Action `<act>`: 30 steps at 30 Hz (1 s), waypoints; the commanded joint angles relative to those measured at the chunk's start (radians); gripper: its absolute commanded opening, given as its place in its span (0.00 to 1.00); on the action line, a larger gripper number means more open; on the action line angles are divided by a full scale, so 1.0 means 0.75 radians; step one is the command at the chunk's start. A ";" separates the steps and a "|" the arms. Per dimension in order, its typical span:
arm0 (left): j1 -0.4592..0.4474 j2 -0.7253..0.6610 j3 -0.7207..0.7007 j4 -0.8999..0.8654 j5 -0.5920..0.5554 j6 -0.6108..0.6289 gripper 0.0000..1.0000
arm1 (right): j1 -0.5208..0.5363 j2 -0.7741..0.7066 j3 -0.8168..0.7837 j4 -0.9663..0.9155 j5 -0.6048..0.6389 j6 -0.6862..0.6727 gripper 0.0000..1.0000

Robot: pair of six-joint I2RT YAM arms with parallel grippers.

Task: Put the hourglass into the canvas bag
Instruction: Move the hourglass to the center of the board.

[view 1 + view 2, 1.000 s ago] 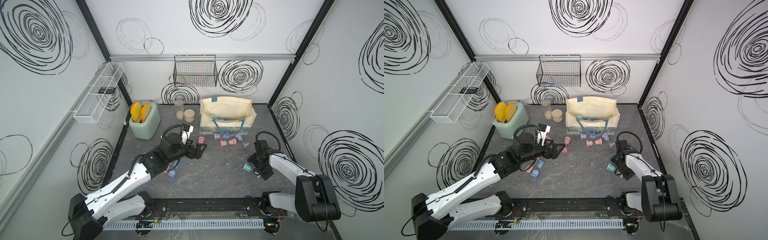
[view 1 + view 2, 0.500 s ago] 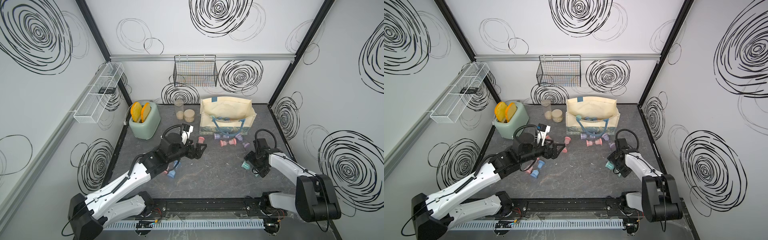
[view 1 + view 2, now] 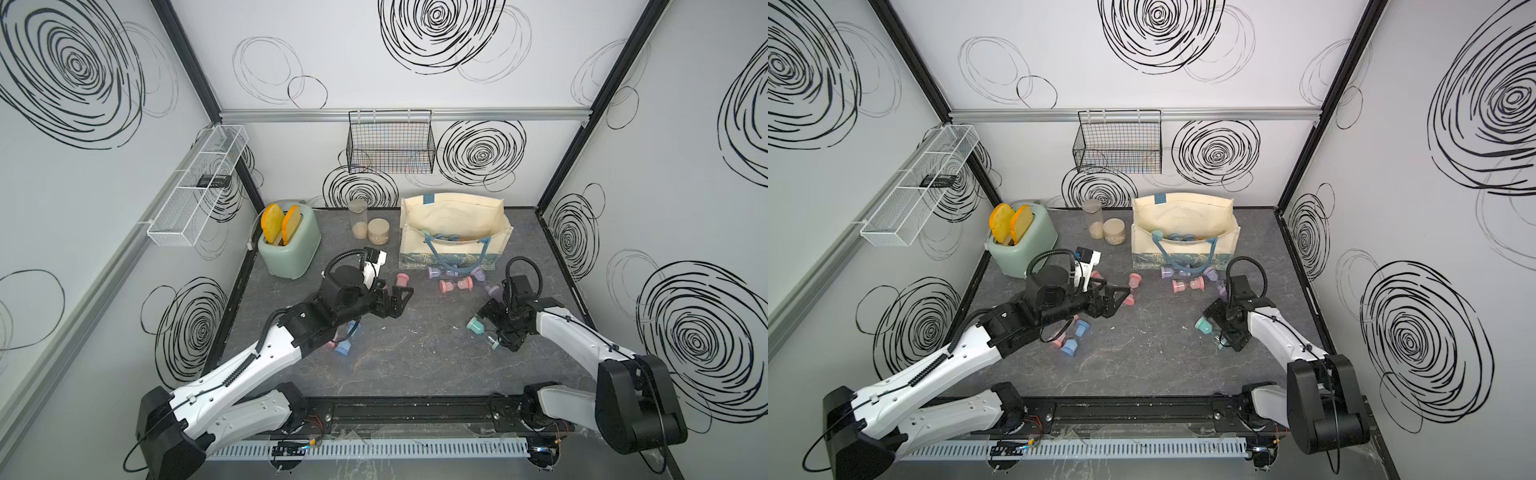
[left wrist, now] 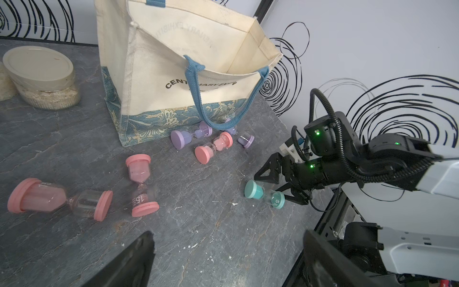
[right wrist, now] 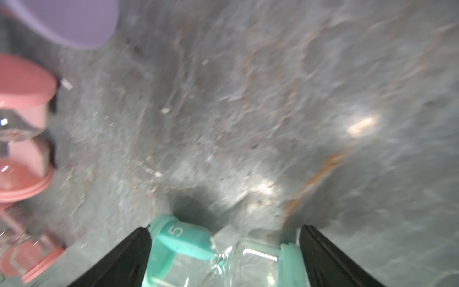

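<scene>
the teal hourglass (image 4: 264,194) lies on the worktop (image 4: 211,236), well short of the canvas bag (image 4: 154,82). it sits lengthwise between my right fingers (image 5: 119,261), which are spread wide with its caps at or against them; i can't tell if it's pinched. held end to end, it could pivot and pop free on the lift. the bag's soft rim could fold if clipped. left fingers (image 4: 129,263) hang released, empty.
</scene>
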 commanded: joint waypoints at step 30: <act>0.008 -0.039 -0.026 -0.011 -0.087 -0.021 0.96 | 0.389 -0.090 -0.046 0.339 -0.179 -0.443 0.97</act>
